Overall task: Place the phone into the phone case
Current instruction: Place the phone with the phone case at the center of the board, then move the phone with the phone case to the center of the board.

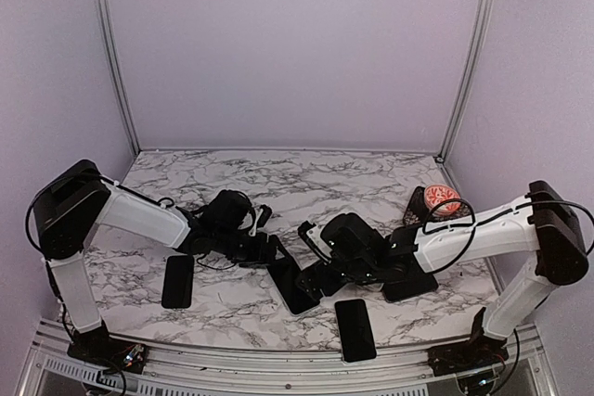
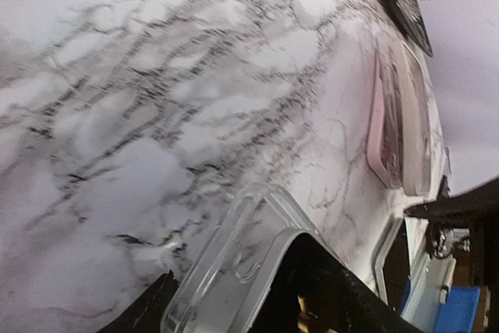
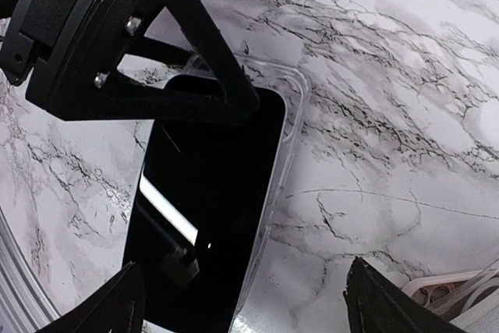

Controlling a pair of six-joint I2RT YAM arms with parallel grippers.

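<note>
The phone [image 3: 207, 216] lies glossy side up in the clear phone case [image 3: 295, 107], directly beneath my right pincer [image 3: 253, 302] and between its spread fingers. That pincer is released and grasps nothing; I judge it hangs there ready to press the phone home. My left pincer [image 1: 271, 253] sits over the phone's far end, the end away from my right one; whether it is pinning it so the case cannot slide, or moving, I cannot tell. The left pincer is released, though I cannot tell whether its fingers are still in motion. The phone's near end is cut off below my right fingertips, and I cannot make out whether its edges are seated under the case's lip.
</note>
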